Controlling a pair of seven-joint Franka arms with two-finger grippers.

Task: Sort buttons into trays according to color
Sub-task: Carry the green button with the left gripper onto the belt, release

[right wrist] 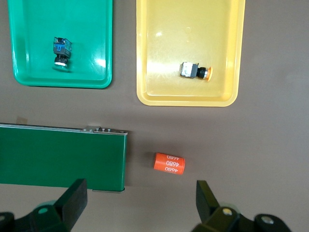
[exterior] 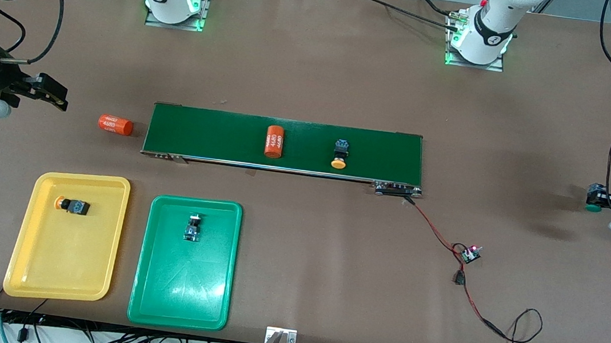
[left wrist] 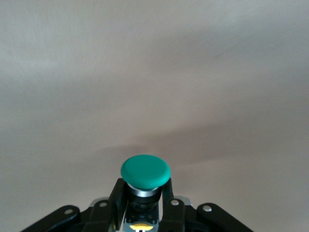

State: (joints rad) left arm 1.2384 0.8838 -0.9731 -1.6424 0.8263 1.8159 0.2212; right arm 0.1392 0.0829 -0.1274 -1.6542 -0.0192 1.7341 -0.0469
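Observation:
My left gripper [exterior: 595, 200] is shut on a green-capped button [exterior: 593, 208], over bare table at the left arm's end. In the left wrist view the green cap [left wrist: 145, 171] sticks out past the gripper [left wrist: 143, 195]. My right gripper [exterior: 54, 93] is open and empty, over the table at the right arm's end; the right wrist view [right wrist: 140, 200] shows it wide apart. A yellow-capped button [exterior: 339, 155] lies on the conveyor belt [exterior: 218, 133]. Another [exterior: 71, 205] lies in the yellow tray [exterior: 63, 282], and a green button [exterior: 193, 226] in the green tray [exterior: 182, 295].
One orange "4680" cylinder [exterior: 274, 141] lies on the belt. Another [exterior: 115, 124] lies on the table off the belt's end, also in the right wrist view [right wrist: 170, 163]. A red wire and small board [exterior: 469, 253] lie nearer the front camera than the belt.

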